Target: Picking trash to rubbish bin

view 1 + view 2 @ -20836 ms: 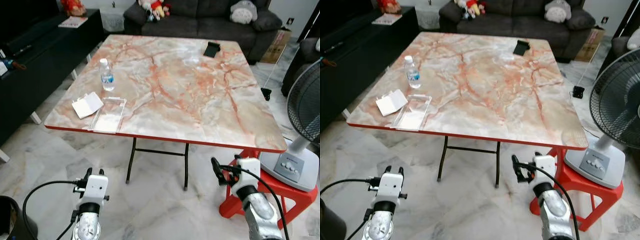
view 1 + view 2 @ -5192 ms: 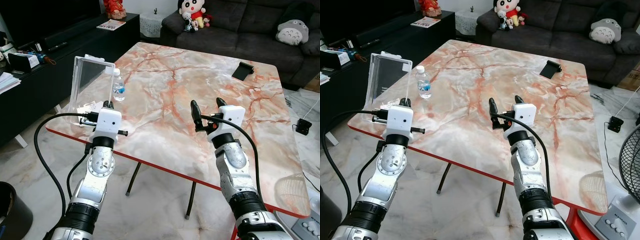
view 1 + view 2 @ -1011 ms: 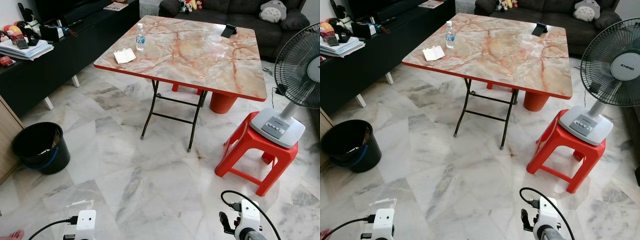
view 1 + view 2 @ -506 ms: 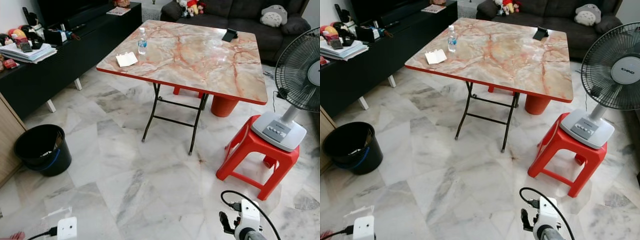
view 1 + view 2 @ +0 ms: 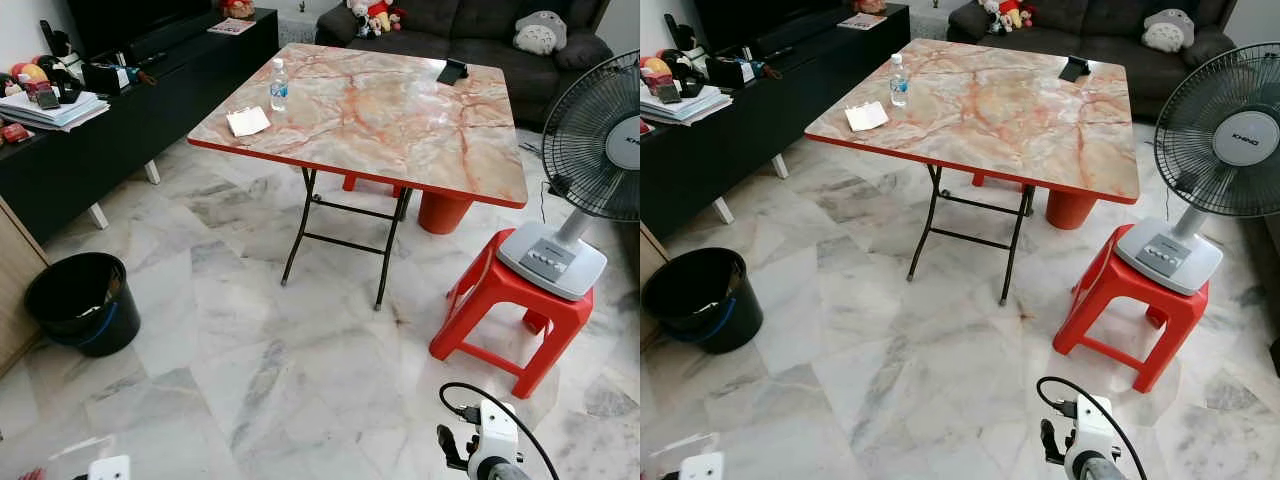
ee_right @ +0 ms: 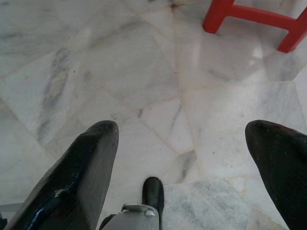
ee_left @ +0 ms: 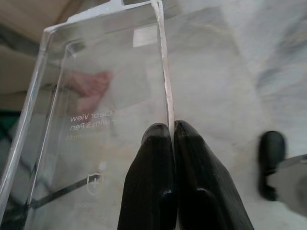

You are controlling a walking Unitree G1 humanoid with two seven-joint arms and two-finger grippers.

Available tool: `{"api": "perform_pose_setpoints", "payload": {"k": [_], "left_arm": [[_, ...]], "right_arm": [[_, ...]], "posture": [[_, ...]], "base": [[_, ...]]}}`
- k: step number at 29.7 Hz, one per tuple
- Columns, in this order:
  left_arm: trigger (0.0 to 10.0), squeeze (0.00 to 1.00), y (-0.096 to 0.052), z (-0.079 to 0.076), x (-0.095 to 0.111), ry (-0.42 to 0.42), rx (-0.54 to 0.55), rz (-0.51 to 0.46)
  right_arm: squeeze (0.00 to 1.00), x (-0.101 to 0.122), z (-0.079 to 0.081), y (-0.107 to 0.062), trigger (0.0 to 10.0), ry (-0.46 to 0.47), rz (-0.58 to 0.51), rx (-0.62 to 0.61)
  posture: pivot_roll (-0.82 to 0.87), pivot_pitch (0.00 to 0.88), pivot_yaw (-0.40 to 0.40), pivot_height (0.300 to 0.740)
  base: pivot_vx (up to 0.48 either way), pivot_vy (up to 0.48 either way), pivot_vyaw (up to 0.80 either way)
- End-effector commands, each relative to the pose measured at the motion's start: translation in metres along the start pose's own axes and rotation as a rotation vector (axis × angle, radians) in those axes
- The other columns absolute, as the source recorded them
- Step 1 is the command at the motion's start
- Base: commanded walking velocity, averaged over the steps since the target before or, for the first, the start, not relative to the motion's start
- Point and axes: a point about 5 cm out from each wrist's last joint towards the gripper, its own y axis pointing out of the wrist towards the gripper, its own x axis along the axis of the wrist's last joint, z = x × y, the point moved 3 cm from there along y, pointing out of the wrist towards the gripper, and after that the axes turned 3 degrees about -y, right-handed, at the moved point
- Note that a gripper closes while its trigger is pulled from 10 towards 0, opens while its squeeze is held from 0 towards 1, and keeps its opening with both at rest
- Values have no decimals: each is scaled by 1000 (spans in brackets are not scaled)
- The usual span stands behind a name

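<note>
My left gripper (image 7: 171, 127) is shut on the edge of a clear plastic package (image 7: 96, 120), held low above the marble floor. The package's faint outline (image 5: 678, 444) also shows at the bottom left of the head views, beside the left wrist. The black rubbish bin (image 5: 82, 300) stands on the floor to my left, some way ahead of the left arm. My right gripper (image 6: 181, 128) hangs open over bare floor, holding nothing. On the marble-topped table (image 5: 420, 130), a water bottle (image 5: 279, 84) stands near a white paper (image 5: 247, 121).
A red stool (image 5: 510, 305) carries a standing fan (image 5: 590, 150) at the right. A black TV cabinet (image 5: 110, 120) runs along the left wall, and a sofa (image 5: 470, 30) is behind the table. A person's foot (image 7: 91, 86) shows through the package.
The left wrist and clear package have sunk towards the bottom edge of the head views. The camera has shifted slightly; the right arm hangs lower than before.
</note>
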Motion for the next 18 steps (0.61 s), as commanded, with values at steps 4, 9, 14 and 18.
{"api": "perform_pose_setpoints", "payload": {"k": [4,9,14,18], "left_arm": [[10000,0,-1,-5,1,98,-53,-24],[10000,0,0,-19,14,190,-111,-87],[10000,0,2,-26,21,172,-120,-99],[10000,0,1,-33,23,170,-140,-113]], "right_arm": [[0,1,-3,0,10000,11,-3,-15],[0,3,-3,0,10000,0,-15,-15],[0,2,-5,-1,10000,-6,-14,-25],[0,0,-7,-1,10000,-13,-10,-30]], "posture": [[36,50,-42,740],[37,64,-42,740],[31,72,-41,740],[29,80,-43,740]], "base": [[0,0,0],[0,0,94],[0,0,703],[0,0,786]]}}
